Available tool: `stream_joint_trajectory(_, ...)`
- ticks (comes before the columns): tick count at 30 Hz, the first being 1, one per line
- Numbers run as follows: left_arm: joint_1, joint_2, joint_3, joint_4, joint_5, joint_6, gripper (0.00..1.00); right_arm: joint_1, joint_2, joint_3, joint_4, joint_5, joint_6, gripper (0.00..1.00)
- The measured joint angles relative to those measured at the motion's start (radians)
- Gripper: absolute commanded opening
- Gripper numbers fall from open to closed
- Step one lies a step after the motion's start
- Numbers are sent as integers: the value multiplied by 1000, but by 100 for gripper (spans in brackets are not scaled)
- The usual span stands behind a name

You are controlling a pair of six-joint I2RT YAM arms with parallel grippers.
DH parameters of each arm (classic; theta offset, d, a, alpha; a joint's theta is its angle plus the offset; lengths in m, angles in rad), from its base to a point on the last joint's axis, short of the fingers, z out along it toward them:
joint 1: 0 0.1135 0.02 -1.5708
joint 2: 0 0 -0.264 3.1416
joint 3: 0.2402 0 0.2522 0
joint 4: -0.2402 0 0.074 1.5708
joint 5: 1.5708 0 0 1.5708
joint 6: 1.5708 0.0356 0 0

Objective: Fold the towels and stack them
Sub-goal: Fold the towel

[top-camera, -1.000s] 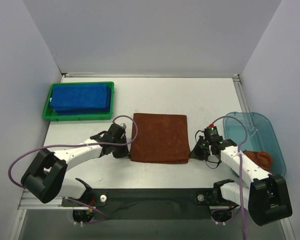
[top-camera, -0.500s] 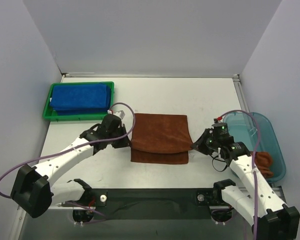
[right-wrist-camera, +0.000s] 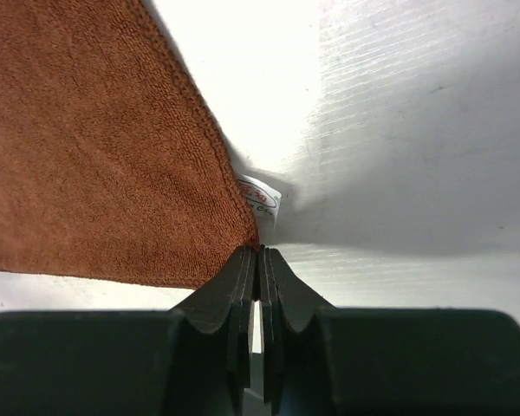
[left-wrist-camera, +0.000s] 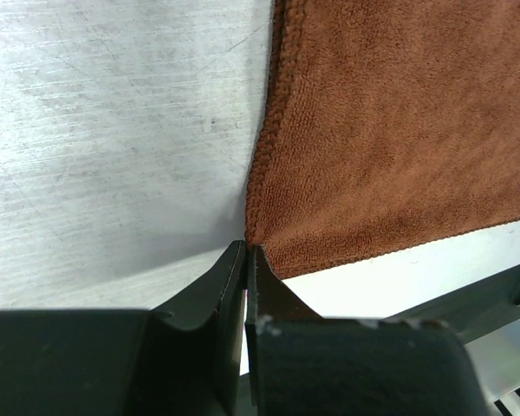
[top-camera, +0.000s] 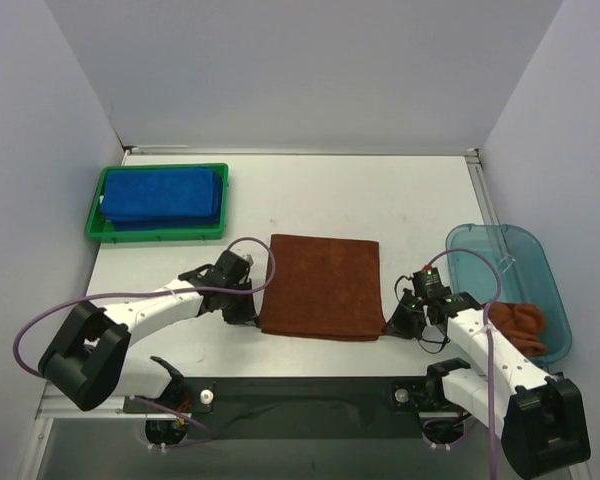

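The left gripper (left-wrist-camera: 247,256) is pinched tight on the near left corner of the rust-brown towel (top-camera: 322,285). The right gripper (right-wrist-camera: 258,253) is pinched on its near right corner, just beside a small white label (right-wrist-camera: 260,198). The towel lies spread in the middle of the surface (top-camera: 410,200). At the right, a teal bin (top-camera: 515,250) holds another brown cloth (top-camera: 515,322). Far left, blue towels (top-camera: 163,195) lie stacked in a green tray (top-camera: 155,237).

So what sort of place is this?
Likely a robotics test cell: plain white walls box in a metal table, two arms bolted at its edge hold a rust-brown towel, folded blue towels sit in a green tray.
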Motion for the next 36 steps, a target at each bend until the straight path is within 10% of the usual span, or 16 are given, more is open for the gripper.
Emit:
stream_joint_trajectory(22,0,20,-29,54,30,4,2,0,99,-19,64,-59,-13,4)
stream_joint_trajectory(31,0,-41,-39,7,4,16,39,0,48,-19,-3,-62,-51,34)
stream_joint_trajectory(36,0,-145,-37,-50,-19,23,58,28,-30,13,-93,-69,-68,34)
